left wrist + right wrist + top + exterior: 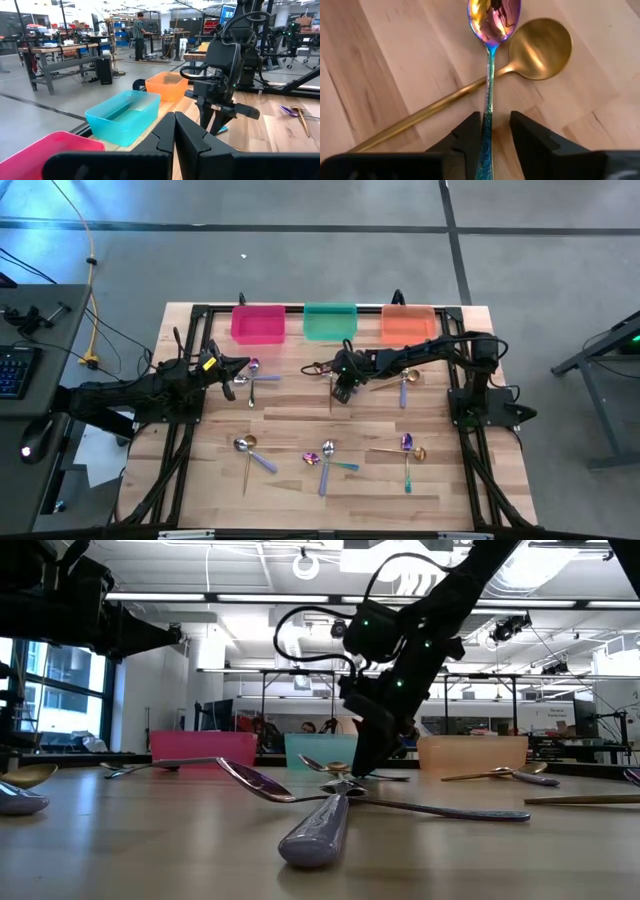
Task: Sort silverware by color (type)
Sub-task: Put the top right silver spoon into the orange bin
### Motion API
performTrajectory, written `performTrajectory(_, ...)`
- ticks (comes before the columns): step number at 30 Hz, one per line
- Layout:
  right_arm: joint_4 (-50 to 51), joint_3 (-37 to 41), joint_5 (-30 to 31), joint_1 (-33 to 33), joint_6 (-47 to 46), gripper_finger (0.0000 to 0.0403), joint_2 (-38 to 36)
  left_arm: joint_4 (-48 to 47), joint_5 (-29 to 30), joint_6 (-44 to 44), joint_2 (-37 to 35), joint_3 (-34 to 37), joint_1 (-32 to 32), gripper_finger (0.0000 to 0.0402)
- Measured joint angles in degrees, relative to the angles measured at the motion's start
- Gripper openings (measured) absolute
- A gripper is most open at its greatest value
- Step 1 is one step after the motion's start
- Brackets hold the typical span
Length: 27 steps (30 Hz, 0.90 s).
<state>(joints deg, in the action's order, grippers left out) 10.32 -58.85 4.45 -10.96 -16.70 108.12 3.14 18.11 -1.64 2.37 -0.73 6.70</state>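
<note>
We see the right gripper (341, 387) lowered to the table near the centre, just in front of the green bin (330, 321), its fingers (470, 137) standing narrowly apart on either side of the teal handle of an iridescent purple spoon (491, 60); whether they already press on the handle we cannot tell. That spoon lies across the handle of a gold spoon (535, 50), whose bowl sits just beside the purple bowl. The left gripper (237, 370) hangs over the far left part of the table, in front of the pink bin (258, 323), its fingers (192, 137) pressed together with nothing between them. The rest of the silverware lies scattered in small crossed groups: one by the left gripper (255, 377), one at the far right in front of the orange bin (404, 380), and three along the near side, at left (250, 452), centre (325, 458) and right (408, 450). In the left wrist view a person (141, 32) stands far off in the room beyond the table.
</note>
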Motion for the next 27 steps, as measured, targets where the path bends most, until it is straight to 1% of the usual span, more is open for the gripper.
performTrajectory(3, 0.0, 0.0, 0.0, -0.3, 1.1, 0.0068, 0.2, -0.1, -1.2, 1.6, 0.2, 0.0, 0.0, 0.0)
performTrajectory(6, 0.0, 0.0, -0.3, -0.7, 2.9, 0.0035, 0.3, -0.2, -1.7, -0.3, 0.7, 0.0, 0.0, 0.0)
performTrajectory(9, -0.1, 0.0, -2.4, -1.4, 3.6, 0.0008, 0.3, -0.2, -1.6, -2.0, 1.0, 0.0, 0.0, 0.0)
performTrajectory(13, 0.0, 0.0, -4.0, -1.8, 4.6, 0.0009, 0.3, -0.2, -1.6, -2.6, 1.0, 0.0, 0.0, 0.0)
performTrajectory(17, 2.8, -1.8, -4.6, -1.7, 6.4, 0.0009, 0.2, -0.2, -1.6, -3.9, 1.0, 0.0, 0.0, 0.0)
performTrajectory(22, 11.6, -7.0, -3.4, -1.7, 10.0, 0.0002, -1.1, 0.6, -1.5, -7.1, 1.1, 0.0, 0.0, 0.0)
performTrajectory(27, 19.4, -11.0, -2.9, -2.4, 11.7, 0.0001, -3.5, 3.0, -1.5, -7.2, 1.3, 0.0, 0.0, 0.0)
